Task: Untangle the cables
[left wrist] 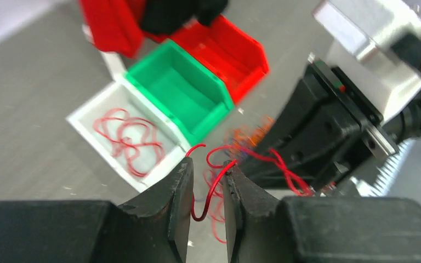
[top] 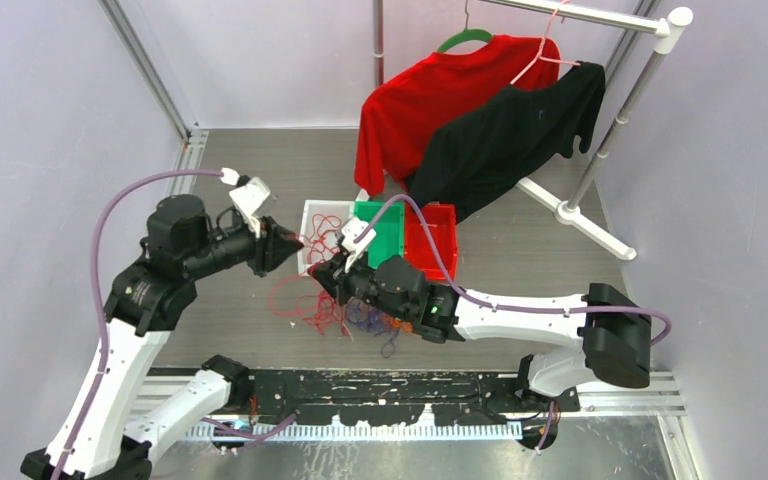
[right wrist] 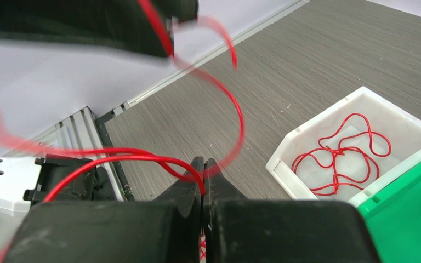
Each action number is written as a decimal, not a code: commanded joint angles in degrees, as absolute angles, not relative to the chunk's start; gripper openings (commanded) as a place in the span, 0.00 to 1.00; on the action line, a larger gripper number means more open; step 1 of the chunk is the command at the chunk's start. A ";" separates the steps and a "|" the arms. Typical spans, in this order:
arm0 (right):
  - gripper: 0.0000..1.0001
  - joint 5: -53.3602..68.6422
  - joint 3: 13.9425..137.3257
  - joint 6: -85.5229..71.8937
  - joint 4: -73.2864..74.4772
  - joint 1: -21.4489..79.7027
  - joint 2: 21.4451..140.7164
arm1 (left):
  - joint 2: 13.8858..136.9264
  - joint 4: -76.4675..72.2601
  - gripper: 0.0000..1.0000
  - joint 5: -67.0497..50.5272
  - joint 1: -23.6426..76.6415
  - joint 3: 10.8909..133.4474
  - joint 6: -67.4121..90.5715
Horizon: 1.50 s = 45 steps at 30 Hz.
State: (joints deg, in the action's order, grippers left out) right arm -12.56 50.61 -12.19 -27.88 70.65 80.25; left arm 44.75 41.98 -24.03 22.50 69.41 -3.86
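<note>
The right gripper [right wrist: 203, 164] is clamped shut on a red cable [right wrist: 235, 115] that arcs up to the left gripper [left wrist: 208, 171]. There the jaws stand slightly apart and the strand runs loose through the gap. The strand probably still leads into the tangled bundle [top: 355, 318] lying on the table [top: 560, 250] under the right arm, so a pull could tighten the knot or drag the whole bundle, and the thin wire could slip free. Counted: two grippers; three bins just beyond, with the white bin [top: 310, 212] on the left holding one coiled cable [right wrist: 340, 148], the green bin [top: 385, 225] in the middle and the red bin [top: 438, 235] on the right; and two shirts at the far side, a red shirt [top: 430, 90] and a black shirt [top: 520, 130].
</note>
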 commanded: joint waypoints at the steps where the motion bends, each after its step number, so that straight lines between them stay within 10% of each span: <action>1: 0.01 -12.94 50.39 -13.66 -30.92 70.43 78.01 | 45.77 44.70 0.30 -40.02 22.42 69.34 -3.79; 10: 0.01 -11.77 51.38 -14.31 -29.50 70.44 78.40 | 50.48 54.24 0.50 -50.33 22.41 71.88 -7.53; 20: 0.01 -11.43 52.11 -13.99 -28.58 70.42 78.84 | 50.26 55.44 0.50 -52.26 22.41 71.82 -7.69; 45: 0.10 -10.45 53.96 -16.39 -29.26 70.42 80.74 | 50.84 50.18 0.00 -38.49 22.41 73.84 -7.65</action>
